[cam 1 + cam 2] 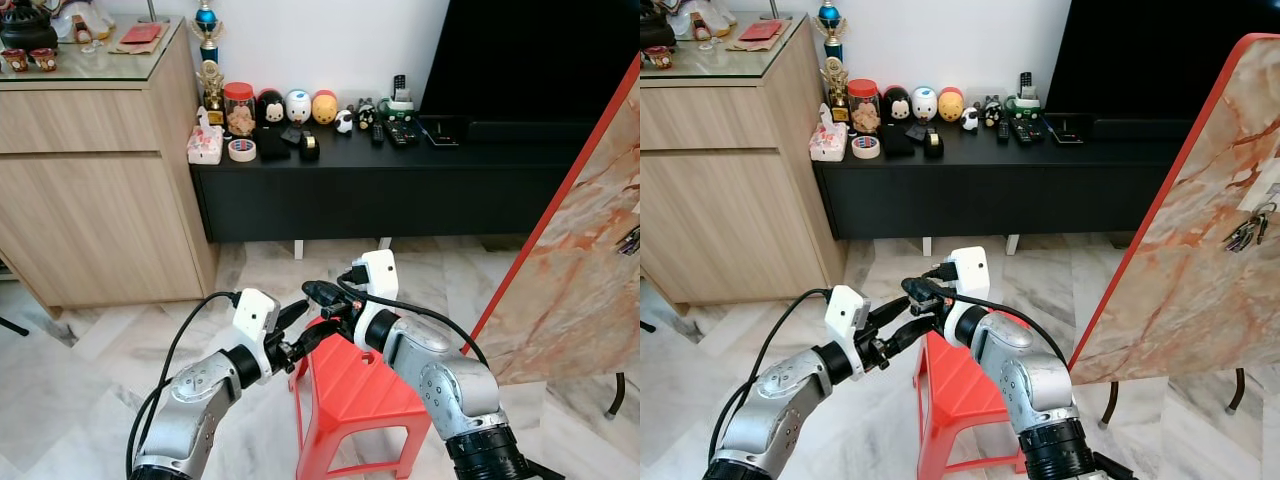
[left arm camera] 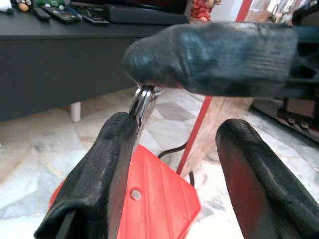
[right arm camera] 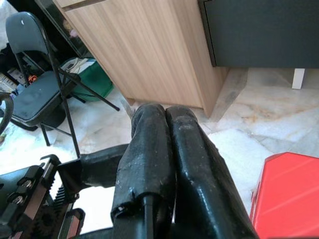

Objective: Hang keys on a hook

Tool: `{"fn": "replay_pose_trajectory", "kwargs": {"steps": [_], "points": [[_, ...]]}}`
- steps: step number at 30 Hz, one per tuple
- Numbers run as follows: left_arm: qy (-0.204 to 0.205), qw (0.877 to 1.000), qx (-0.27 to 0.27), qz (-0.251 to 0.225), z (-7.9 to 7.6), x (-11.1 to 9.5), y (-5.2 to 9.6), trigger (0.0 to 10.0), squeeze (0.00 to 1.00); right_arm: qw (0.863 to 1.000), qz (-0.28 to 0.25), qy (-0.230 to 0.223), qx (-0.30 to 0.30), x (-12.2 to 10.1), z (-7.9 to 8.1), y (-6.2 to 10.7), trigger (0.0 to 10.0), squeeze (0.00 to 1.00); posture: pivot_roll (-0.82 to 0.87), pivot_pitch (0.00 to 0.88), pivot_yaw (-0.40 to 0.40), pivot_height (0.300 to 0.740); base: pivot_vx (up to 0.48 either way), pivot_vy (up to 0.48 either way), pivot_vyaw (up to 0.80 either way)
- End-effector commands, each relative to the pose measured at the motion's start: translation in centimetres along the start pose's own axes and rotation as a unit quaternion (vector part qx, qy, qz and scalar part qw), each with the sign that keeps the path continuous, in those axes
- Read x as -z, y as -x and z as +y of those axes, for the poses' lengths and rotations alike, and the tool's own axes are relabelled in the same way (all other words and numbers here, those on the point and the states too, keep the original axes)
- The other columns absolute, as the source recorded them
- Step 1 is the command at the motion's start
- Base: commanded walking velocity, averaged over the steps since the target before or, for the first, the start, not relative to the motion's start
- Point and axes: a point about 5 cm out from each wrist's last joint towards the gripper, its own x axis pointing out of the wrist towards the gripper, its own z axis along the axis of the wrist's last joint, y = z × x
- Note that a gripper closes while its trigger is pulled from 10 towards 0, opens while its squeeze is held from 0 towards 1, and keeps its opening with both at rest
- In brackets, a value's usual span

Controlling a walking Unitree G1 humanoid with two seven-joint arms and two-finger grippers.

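**Two grippers meeting over the red stool; key ring at the fingertips**

- Left gripper (image 1: pixel 300 333): raised in front of the robot, fingers spread wide apart. In the left wrist view a metal key ring (image 2: pixel 141 101) rests against the tip of one finger (image 2: pixel 99 174); the other finger stands well clear of it.
- Right gripper (image 1: pixel 318 294): just beside and slightly above the left one, fingers pressed together with no gap in the right wrist view. Its tip crosses over the left gripper's open gap and touches the top of the key ring. Whether it actually grips the ring cannot be told.
- Red plastic stool (image 1: pixel 350 395): directly below both grippers, its far left corner under the ring.
- Marble-patterned board with a red edge (image 1: pixel 1185 250): to the right of the right gripper, leaning; its red edge runs diagonally near the right arm. A bunch of keys (image 1: pixel 1245 232) hangs on its face, well apart from both grippers.
- Black low cabinet (image 1: pixel 380 185): beyond the grippers, with open marble floor (image 1: pixel 260 270) between.
- Wooden sideboard (image 1: pixel 100 190): ahead and left of the left gripper, well apart.
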Motion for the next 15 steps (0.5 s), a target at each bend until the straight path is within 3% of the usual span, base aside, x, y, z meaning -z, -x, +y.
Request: {"fn": "replay_pose_trajectory", "kwargs": {"steps": [1,15], "points": [[-0.018,1.0,-0.002,-0.002,0.03,-0.38,-0.26,10.0,0.0,1.0,-0.011,0.009,-0.006,-0.62,0.37,0.24,10.0,0.0,0.11,0.0,-0.08,0.74,0.0,0.0,0.0],[-0.032,0.999,-0.02,-0.016,0.44,-0.79,-0.64,10.0,0.0,1.0,-0.01,0.006,-0.007,-0.71,0.46,0.22,10.0,0.0,0.11,0.0,-0.081,0.74,0.0,0.0,0.0]]}}
